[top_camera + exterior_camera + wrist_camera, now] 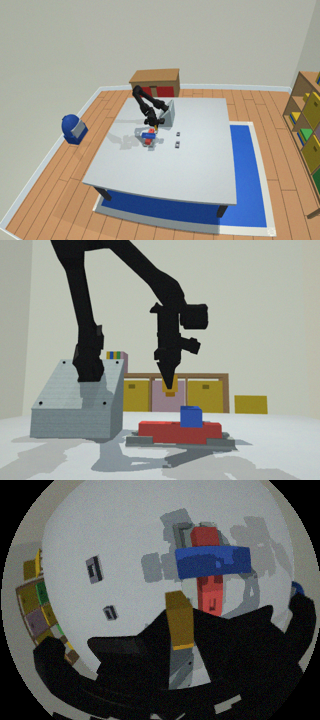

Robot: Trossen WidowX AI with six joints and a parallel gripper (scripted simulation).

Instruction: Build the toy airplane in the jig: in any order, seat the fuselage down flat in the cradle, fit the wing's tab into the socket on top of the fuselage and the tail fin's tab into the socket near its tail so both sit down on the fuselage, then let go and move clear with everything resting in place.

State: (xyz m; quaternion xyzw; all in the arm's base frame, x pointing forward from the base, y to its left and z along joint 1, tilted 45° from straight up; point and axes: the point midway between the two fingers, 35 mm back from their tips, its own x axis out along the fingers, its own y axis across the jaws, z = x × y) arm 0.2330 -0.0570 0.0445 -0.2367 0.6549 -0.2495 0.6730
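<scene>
The red fuselage lies level in the grey cradle. The blue wing lies across its top and looks seated; its tab is hidden. The tail socket shows as a dark slot in the fuselage's near end in the wrist view. My gripper is shut on the yellow-orange tail fin. The fin is upright above fuselage height, tab down. In the wrist view it is left of the tail socket, not touching the fuselage.
Two small grey holders stand on the table, on the fin's side of the cradle. The grey wedge-shaped arm base stands beyond the fuselage's tail end. The wing stands higher than the fuselage top.
</scene>
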